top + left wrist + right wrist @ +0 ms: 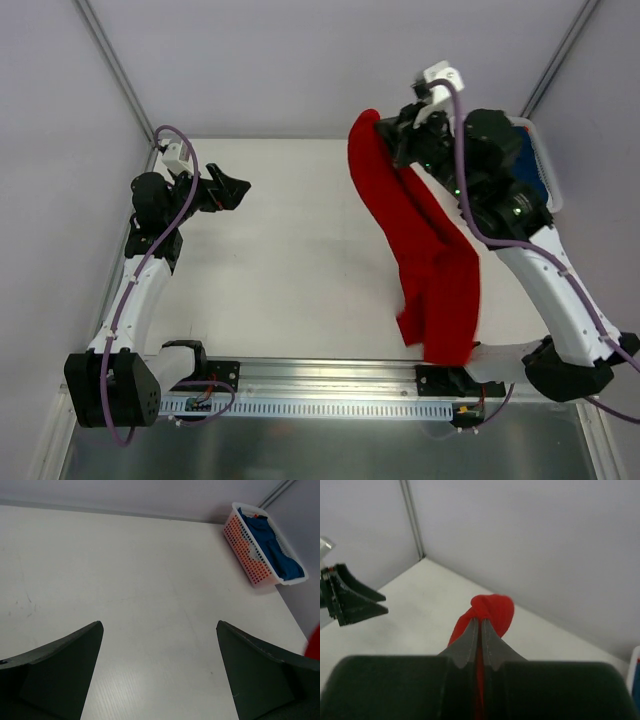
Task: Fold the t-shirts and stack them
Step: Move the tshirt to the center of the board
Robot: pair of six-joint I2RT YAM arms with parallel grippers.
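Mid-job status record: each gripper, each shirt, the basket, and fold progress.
left gripper: open, empty, over the table
right gripper: shut on the red t-shirt, which hangs from it unfolded
blue t-shirt: bunched in the white basket
white basket: far right table corner
folded: neither
stacked: nothing

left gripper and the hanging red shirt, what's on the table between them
Nothing: the top external view shows only bare white table between the open left gripper and the red t-shirt.
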